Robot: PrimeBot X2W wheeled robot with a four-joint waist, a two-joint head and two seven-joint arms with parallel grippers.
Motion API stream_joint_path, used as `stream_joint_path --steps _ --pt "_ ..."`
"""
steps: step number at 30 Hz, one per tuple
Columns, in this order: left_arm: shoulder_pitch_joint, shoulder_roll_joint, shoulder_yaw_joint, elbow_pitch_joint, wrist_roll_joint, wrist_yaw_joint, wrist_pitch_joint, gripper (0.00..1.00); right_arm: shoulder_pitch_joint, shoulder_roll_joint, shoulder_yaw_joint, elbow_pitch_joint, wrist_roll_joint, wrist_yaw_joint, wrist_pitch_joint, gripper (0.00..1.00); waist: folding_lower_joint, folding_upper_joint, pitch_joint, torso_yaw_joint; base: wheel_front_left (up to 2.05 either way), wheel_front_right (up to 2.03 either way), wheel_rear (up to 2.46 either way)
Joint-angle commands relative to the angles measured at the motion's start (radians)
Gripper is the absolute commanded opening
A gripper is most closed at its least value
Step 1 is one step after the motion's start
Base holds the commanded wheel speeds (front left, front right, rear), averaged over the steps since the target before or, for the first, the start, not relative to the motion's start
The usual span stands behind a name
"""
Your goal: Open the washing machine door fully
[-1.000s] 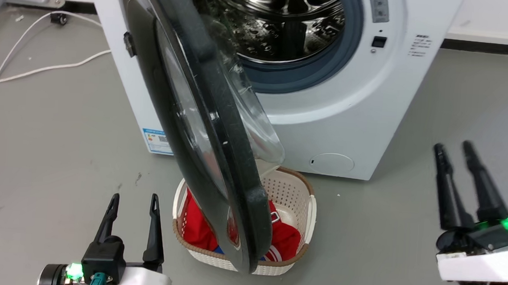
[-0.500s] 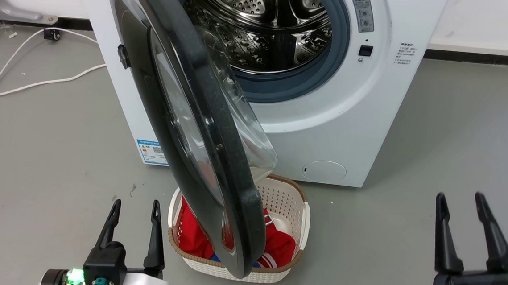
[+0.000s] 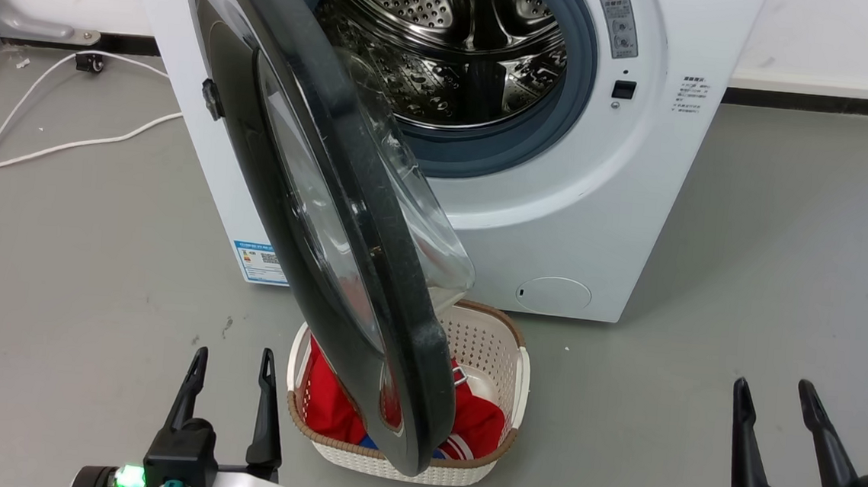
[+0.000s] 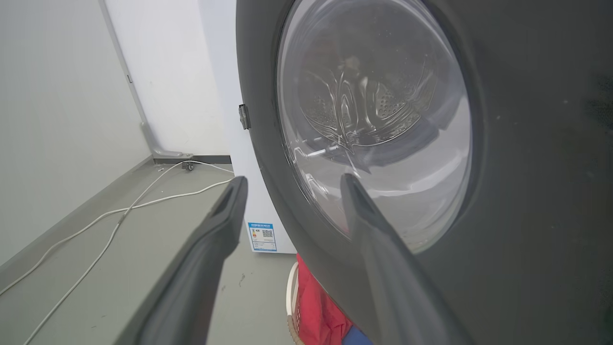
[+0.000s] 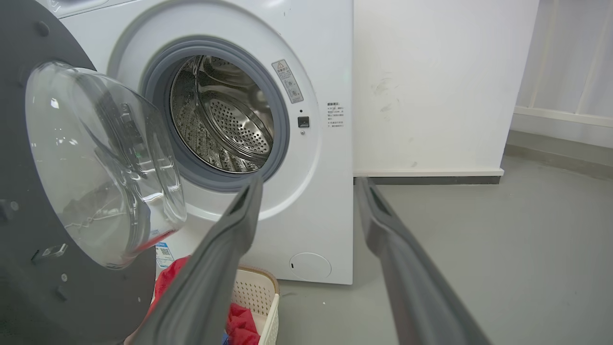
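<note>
The washing machine door [image 3: 329, 213], a glossy black ring around a bulging clear glass bowl, stands swung out toward me, hinged on the left side of the white machine [image 3: 597, 209]. Its outer face fills much of the left wrist view [image 4: 527, 191], and its inner glass bowl [image 5: 96, 163] faces the right wrist camera. Behind it the steel drum [image 3: 456, 39] lies exposed. My left gripper [image 3: 233, 359] is open at the lower left, just left of the door's lower edge, touching nothing. My right gripper [image 3: 773, 393] is open at the lower right, well clear of the door.
A white basket [image 3: 520, 372] with red clothes [image 3: 475, 422] stands on the grey floor under the door's lower edge. White cables [image 3: 51, 144] run across the floor at the left. A white wall [image 5: 431, 86] stands right of the machine.
My right gripper has dropped lower and back from the machine. The head camera tilted at first, shifting the whole picture. The door and left gripper have barely moved.
</note>
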Motion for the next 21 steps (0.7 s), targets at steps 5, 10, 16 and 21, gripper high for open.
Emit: stream_joint_path --steps 5,10,16,21 --pt "0.007 0.0 0.0 0.005 -0.008 0.007 -0.003 1.0 0.025 0.007 0.001 0.0 0.024 0.0 -0.002 1.0 0.0001 0.0 0.005 0.001 0.0 0.0 0.0" --pt "0.008 0.0 0.007 -0.004 -0.013 0.013 -0.003 0.0 0.022 0.007 0.007 0.004 0.022 0.0 -0.002 1.0 0.0001 0.0 0.006 0.0 0.0 0.0 0.0" --pt "-0.02 0.001 0.025 -0.026 0.004 0.02 -0.003 0.0 0.015 0.007 0.003 0.003 0.02 0.0 -0.002 1.0 0.0001 0.0 0.004 0.001 0.0 0.0 0.0" --pt "-0.047 0.014 0.041 -0.073 0.019 0.022 -0.003 0.0 0.013 0.007 0.007 0.005 0.021 0.0 -0.002 1.0 0.0001 0.0 0.001 0.0 0.0 0.0 0.0"
